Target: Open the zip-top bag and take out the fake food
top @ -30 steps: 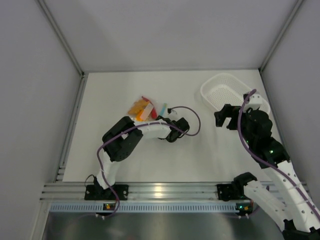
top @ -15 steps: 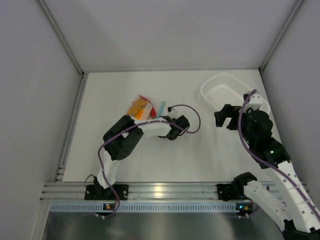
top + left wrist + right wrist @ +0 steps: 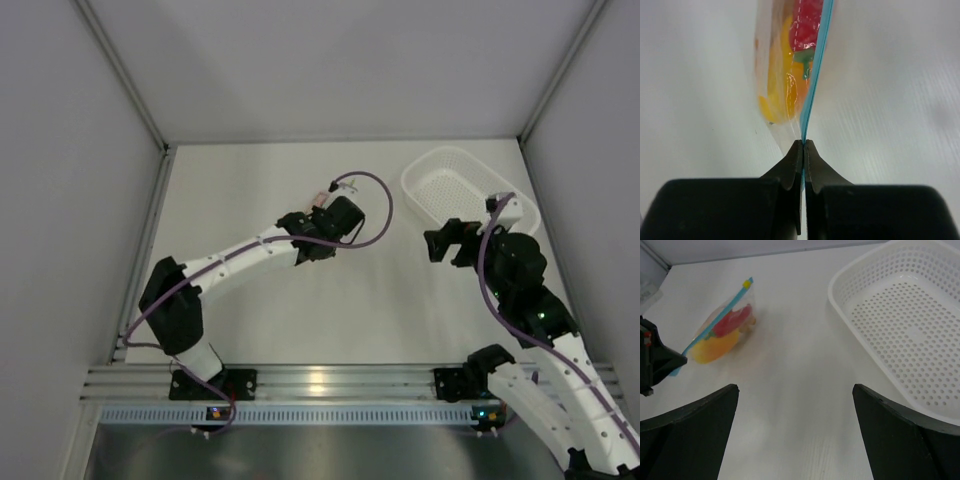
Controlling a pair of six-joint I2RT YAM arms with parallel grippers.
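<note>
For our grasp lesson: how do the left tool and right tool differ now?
The left tool is shut, pinching the zip-top bag by its blue edge; the right tool is open and holds nothing. The left tool is at the bag; the right tool hovers near the white basket. Both are black.

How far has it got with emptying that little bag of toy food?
Done: the left pincer is shut on the blue zip edge of the zip-top bag. In hand: the right pincer is open, apart from the bag, near the white basket. Left: the zip looks shut and the fake food is inside, so opening and emptying remain.
</note>
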